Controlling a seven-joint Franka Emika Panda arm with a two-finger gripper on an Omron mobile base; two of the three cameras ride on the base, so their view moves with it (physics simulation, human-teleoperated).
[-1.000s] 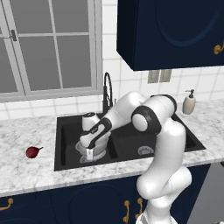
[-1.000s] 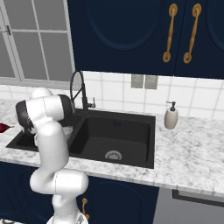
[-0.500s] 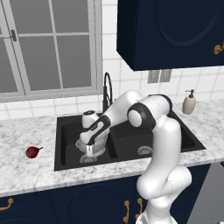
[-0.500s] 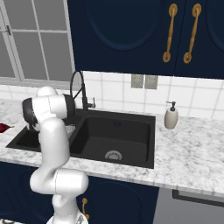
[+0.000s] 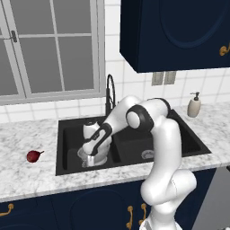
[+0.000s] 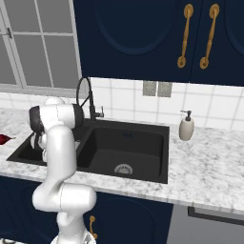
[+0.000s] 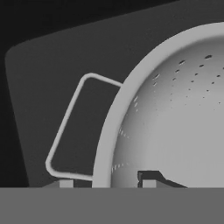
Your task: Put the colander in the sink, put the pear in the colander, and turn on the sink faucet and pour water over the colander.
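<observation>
The colander (image 5: 102,158) sits low in the left basin of the black sink (image 5: 179,134), under the faucet (image 5: 109,92). My gripper (image 5: 92,158) reaches down at its near rim. In the hand view the colander (image 7: 183,122) is a pale perforated bowl with a wire handle (image 7: 65,131) to its left. The gripper (image 7: 107,183) is open and straddles the rim, with one fingertip (image 7: 148,177) inside the bowl and the other outside, both clear of the metal. The dark red pear (image 5: 33,156) lies on the counter left of the sink, also at the pear (image 6: 4,138). No water runs.
A white soap dispenser (image 5: 194,105) stands on the counter right of the sink. The right basin (image 6: 124,143) holds just its silver drain. A window is behind the faucet (image 6: 86,95), and dark blue cabinets hang above and to the right.
My hand has sunk a little deeper into the left basin with the colander. The pear has stayed where it was.
</observation>
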